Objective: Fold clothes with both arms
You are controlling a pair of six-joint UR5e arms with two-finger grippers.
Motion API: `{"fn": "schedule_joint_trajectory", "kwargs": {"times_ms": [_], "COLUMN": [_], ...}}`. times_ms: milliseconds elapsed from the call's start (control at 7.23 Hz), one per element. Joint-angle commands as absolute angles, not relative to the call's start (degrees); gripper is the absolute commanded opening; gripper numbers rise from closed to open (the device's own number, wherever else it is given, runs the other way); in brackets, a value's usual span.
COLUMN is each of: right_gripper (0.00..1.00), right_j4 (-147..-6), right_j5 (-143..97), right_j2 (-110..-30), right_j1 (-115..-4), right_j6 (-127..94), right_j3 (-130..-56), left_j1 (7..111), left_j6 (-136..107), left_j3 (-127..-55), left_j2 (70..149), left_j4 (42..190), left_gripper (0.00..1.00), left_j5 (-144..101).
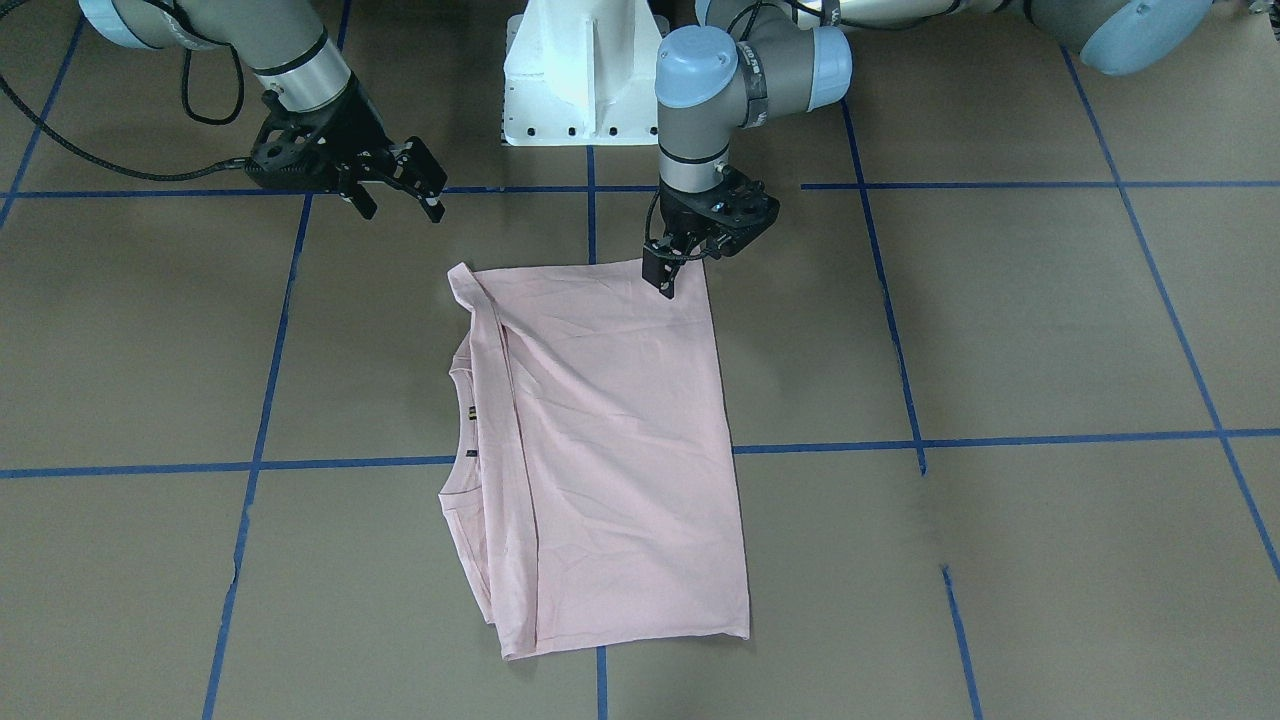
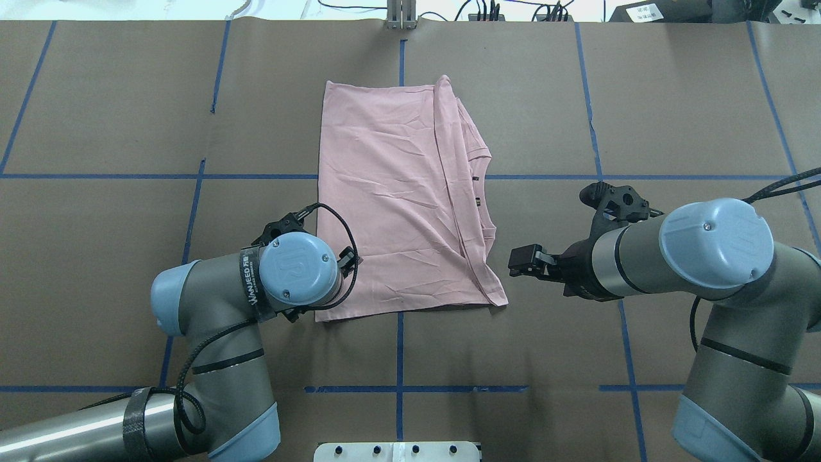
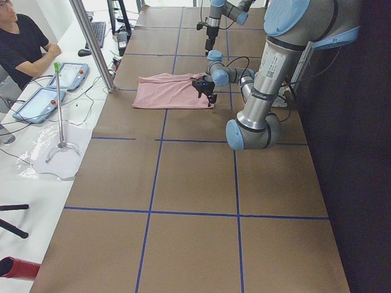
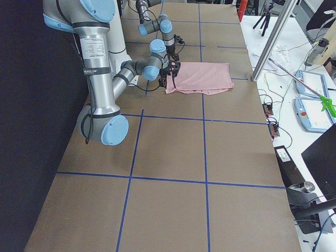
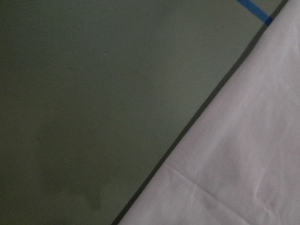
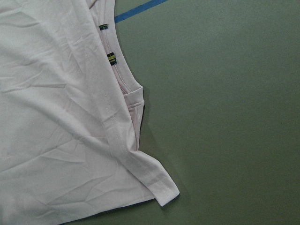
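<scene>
A pale pink T-shirt [image 1: 620,420] lies flat on a brown tabletop [image 1: 1000,320] that is marked into large squares by blue tape lines [image 1: 1000,185]. The shirt sits about midway between the tabletop's left and right ends, and closer to the far edge than to the robot's edge. It is folded lengthwise into a tall rectangle with plain cloth facing up. On the robot's right side of the shirt the neck opening [image 6: 123,79] peeks out from under the folded layer, with two small dark tags [image 6: 111,57] just inside it. The left arm [image 2: 211,301] bends over the shirt corner nearest the robot on its left. Its black pincer [image 1: 667,283] points straight down, with the tips at the cloth's edge. It is open, not clenched on the fabric. The left wrist view shows only a blurred shirt edge against the tabletop. The right arm [image 2: 705,250] reaches in from the robot's right. Its pincer [image 1: 400,205] is released, the two fingers spread and holding nothing. It hangs just off the shirt corner nearest the robot on that side, not touching the cloth. A white pedestal base [image 1: 575,80] stands at the robot's edge between the arms.
</scene>
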State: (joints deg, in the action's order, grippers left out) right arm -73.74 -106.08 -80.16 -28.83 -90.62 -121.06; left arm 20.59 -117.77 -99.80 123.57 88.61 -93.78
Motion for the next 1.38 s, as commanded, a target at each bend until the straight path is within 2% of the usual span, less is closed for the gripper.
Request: {"fn": "schedule_joint_trajectory", "kwargs": {"times_ms": [0, 968, 1106, 1245], "right_gripper": [1.0, 1.0, 1.0, 1.0], "right_j4": [-73.7, -73.7, -73.7, -73.7], "right_j5": [-106.1, -105.9, -105.9, -105.9], "right_j2": [-79.7, -79.7, -79.7, -79.7], "right_j1": [-28.7, -28.8, -28.8, -28.8], "right_j6": [-90.6, -90.6, -90.6, -90.6], "right_j3": [-120.8, -120.8, -120.8, -120.8], "left_j1": [19.3, 17.1, 17.1, 17.1], "left_j6": [-119.1, -119.4, -119.4, -120.9], "left_j3": [-101.2, -100.9, -101.0, -101.0], "left_j2": [123.0, 121.9, 121.9, 121.9], "left_j4": [86.8, 86.9, 86.8, 86.9], "left_gripper": [1.0, 0.98, 0.92, 0.72], "left_j5": [-93.6, -93.5, -93.6, -93.6]}}
